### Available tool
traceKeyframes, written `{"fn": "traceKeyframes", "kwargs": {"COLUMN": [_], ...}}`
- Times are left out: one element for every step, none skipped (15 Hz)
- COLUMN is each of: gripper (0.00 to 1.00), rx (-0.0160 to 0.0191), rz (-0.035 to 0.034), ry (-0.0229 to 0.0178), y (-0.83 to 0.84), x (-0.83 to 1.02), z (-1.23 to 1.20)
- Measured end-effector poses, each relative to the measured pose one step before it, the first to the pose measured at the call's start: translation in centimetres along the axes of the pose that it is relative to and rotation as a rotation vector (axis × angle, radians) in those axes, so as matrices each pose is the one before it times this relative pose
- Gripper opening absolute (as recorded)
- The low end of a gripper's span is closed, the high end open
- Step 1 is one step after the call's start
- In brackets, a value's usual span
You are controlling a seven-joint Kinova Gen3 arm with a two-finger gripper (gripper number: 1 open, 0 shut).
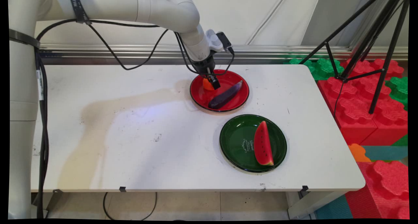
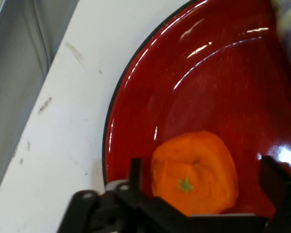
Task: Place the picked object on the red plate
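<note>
Nearest the camera in the main view, toward the front right of the white desk point(image 1: 130, 145), sits a dark green plate point(image 1: 235, 142) with pale script lettering on its floor, and a red watermelon slice point(image 1: 263, 144) with a green rind edge lies on the plate's right half, its point toward the wall. Behind it and a little to the left, apart from it, a glossy red plate point(image 1: 238, 78) with a dark rim rests near the desk's far edge. A dark purple eggplant point(image 1: 225, 95) lies slantwise across the front and right part of that red plate, its paler stem end pointing to the upper right. On the left part of the same plate sits an orange tangerine point(image 1: 207, 84), just beside the eggplant's side of the dish but not touching it as far as the main view shows. The black pincer point(image 1: 214, 82) hangs down over this spot from the white arm, its tip right at the tangerine. In the hand view the tangerine point(image 2: 194, 172), with a small green stem mark facing the camera, lies on the red plate point(image 2: 218, 87) between the two fingers point(image 2: 135, 171), which stand apart on either side of it with a gap showing at each side, so the pincer is spread and not closed on the fruit. Beyond the desk's right end stand black tripod legs point(image 1: 378, 70) on red and green foam blocks point(image 1: 362, 100).
</note>
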Motion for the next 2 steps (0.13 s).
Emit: {"fn": "traceKeyframes", "kwargs": {"gripper": [1.00,1.00], "rx": [-0.00185,-0.00106], "rz": [0.00609,0.00838], "ry": [0.00266,0.00508], "y": [-0.078,-0.143], "x": [-0.031,-0.055], "z": [-0.046,-0.142]}}
